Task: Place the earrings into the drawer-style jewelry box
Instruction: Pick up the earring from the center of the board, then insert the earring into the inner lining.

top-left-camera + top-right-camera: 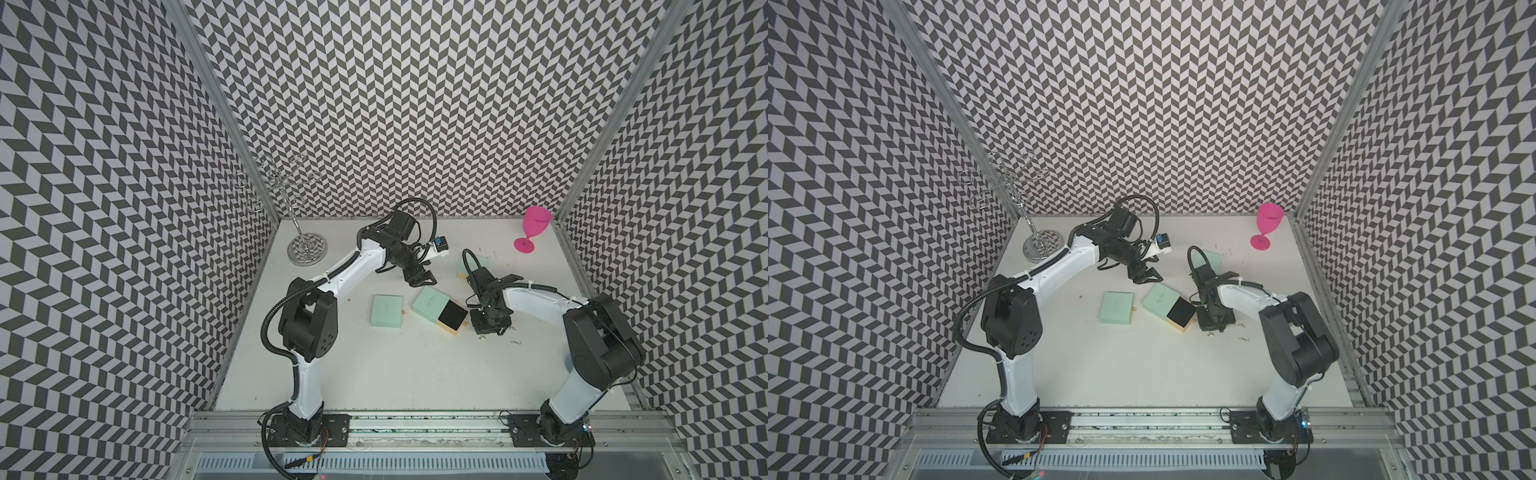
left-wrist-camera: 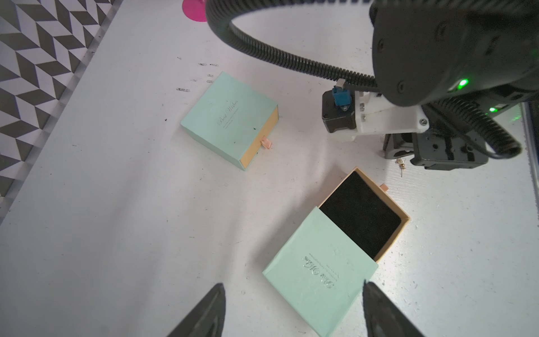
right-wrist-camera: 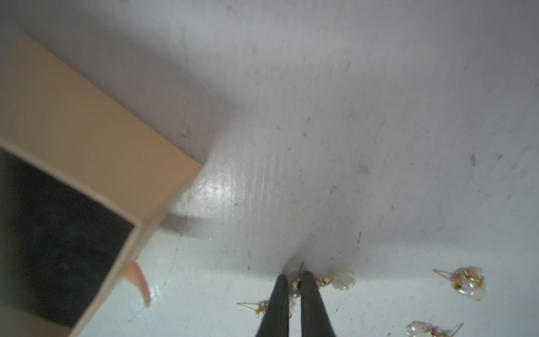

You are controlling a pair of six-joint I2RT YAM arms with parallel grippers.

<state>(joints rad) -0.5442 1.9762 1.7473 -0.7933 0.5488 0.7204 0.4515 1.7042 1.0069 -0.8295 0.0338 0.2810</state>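
Walls point(image 1: 415, 104) with a black-and-white chevron pattern close the left, far and right sides. Aluminium posts point(image 1: 227, 112) stand in the far corners. The white table top point(image 1: 395, 374) has small dark marks; a metal rail point(image 1: 415, 428) runs along its near edge.

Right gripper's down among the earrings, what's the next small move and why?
Probably lift the right gripper straight up a little: its jaws look closed on one earring lying on the table, and the open drawer beside it has a wall to clear first.

Robot lab cell — chevron walls point(image 1: 415, 104), aluminium rail point(image 1: 415, 428), mounted arms point(image 1: 353, 266)
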